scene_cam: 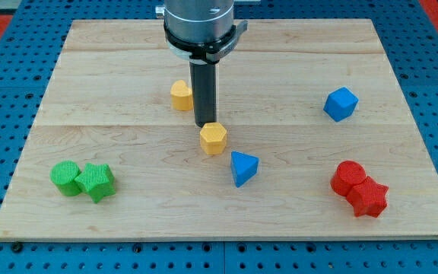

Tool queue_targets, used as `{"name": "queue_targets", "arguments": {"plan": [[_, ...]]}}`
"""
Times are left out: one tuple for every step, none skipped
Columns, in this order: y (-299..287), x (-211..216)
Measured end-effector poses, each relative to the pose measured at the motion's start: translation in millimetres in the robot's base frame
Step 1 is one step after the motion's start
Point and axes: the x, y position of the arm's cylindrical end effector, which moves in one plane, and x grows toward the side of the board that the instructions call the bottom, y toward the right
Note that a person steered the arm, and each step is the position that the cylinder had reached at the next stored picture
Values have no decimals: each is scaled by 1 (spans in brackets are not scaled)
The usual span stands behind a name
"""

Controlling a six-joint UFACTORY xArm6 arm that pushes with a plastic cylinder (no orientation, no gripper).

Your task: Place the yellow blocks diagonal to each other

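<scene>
Two yellow blocks lie near the board's middle. A yellow hexagon block (214,138) sits just below my tip (204,125), touching or almost touching it. The other yellow block (181,96), with a rounded top, lies up and to the left, beside the rod's left side. The dark rod comes straight down from the arm at the view's top.
A blue triangular block (243,167) lies just below right of the yellow hexagon. A blue cube (341,103) is at the right. Two green blocks (83,180) touch at the lower left. Two red blocks (359,188) touch at the lower right. The wooden board (128,61) ends on a blue pegboard.
</scene>
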Motion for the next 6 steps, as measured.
{"name": "queue_targets", "arguments": {"plan": [[-50,-1],[-69,25],[-69,65],[-69,74],[-40,97],[-6,115]]}}
